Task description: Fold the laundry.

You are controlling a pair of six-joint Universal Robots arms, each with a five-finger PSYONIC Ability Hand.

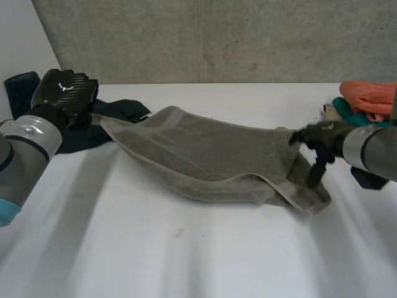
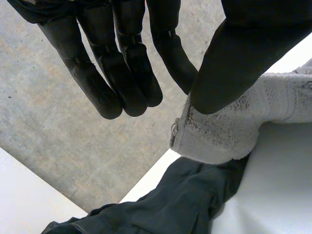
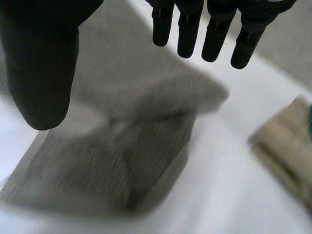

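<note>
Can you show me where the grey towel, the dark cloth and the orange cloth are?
grey towel (image 1: 205, 152): head view, its flat middle.
dark cloth (image 1: 127, 110): head view, the part behind the towel.
orange cloth (image 1: 372, 93): head view, its top.

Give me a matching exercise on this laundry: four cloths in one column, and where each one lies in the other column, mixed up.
1. grey towel
2. dark cloth
3. orange cloth
4. teal cloth

A. under the orange cloth
B. across the middle of the table
C. on top, beside the right arm
D. at the towel's end by the left arm

Pairs: 1-B, 2-D, 3-C, 4-A
</note>
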